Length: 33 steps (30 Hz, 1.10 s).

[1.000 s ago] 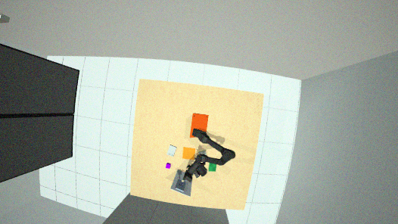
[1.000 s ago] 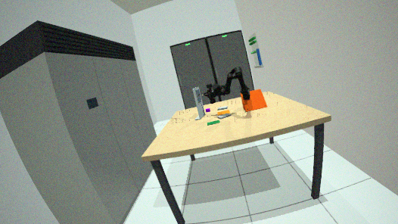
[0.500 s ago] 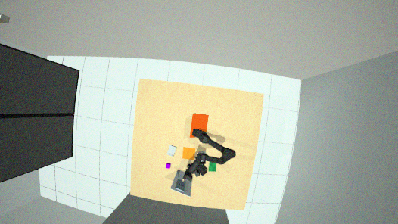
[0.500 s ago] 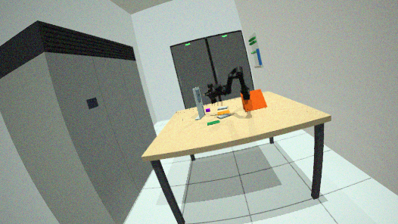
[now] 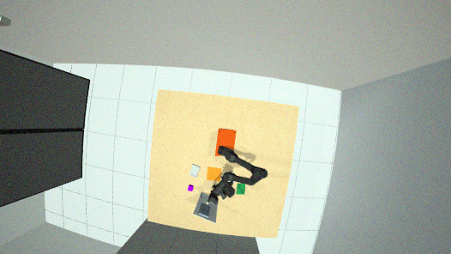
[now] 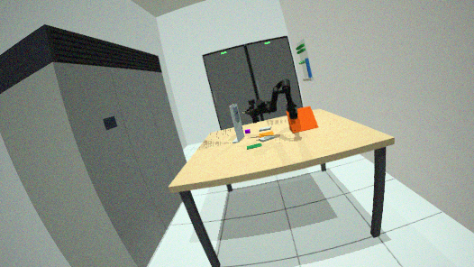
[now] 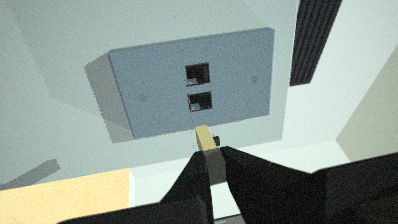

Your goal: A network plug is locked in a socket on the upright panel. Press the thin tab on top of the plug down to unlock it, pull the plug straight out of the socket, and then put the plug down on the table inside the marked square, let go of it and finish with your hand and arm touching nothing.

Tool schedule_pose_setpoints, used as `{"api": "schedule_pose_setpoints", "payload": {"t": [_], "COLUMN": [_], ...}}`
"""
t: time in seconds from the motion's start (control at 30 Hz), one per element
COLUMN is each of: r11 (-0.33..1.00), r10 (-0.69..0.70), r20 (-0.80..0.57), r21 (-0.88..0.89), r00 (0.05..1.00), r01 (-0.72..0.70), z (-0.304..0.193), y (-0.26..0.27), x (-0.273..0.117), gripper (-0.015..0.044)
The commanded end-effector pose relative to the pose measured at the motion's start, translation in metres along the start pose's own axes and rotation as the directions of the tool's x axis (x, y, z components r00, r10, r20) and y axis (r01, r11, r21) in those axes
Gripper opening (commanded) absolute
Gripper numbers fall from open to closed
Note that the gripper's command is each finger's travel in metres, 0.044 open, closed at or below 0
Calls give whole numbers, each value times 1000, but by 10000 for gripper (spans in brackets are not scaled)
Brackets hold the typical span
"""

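The grey upright panel (image 5: 213,215) (image 6: 239,128) stands on the table, its blue-grey socket plate (image 7: 155,95) facing my wrist camera. The plate has an upper socket (image 7: 198,74) and a lower socket (image 7: 200,101), both with no plug in them. My gripper (image 7: 211,157) (image 5: 210,200) (image 6: 248,112) is shut on the tan plug (image 7: 202,136), whose front end sticks out past the fingertips. The plug is out of the sockets, in front of and below the lower one in the wrist view. The fingers hide its rear. I cannot tell which table patch is the marked square.
On the table (image 5: 180,124) (image 6: 315,144) are an orange patch (image 5: 213,173) (image 6: 266,133), a pale flat piece (image 5: 195,170), a purple block (image 5: 190,188) (image 6: 247,131) and a green piece (image 5: 241,189) (image 6: 254,146). A large orange block (image 5: 226,138) (image 6: 308,119) is by the arm's base.
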<state>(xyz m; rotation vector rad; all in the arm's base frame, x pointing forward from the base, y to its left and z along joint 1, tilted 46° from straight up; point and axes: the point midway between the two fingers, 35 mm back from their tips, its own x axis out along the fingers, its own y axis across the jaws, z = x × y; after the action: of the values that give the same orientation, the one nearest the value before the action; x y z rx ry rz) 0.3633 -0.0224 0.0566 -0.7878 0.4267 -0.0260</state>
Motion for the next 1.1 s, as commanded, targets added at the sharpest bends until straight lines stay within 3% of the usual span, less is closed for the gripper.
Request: {"api": "schedule_pose_setpoints", "payload": {"t": [0.0,1.07], "r11": [1000,1000], "r10": [-4,-3], "r20": [8,6], "r21": [-3,-4], "r00": [1000,1000], "r01": [4,3], "z": [1,9], "y": [-1,-55], "x": [-3,-24], "gripper": [0,0]}}
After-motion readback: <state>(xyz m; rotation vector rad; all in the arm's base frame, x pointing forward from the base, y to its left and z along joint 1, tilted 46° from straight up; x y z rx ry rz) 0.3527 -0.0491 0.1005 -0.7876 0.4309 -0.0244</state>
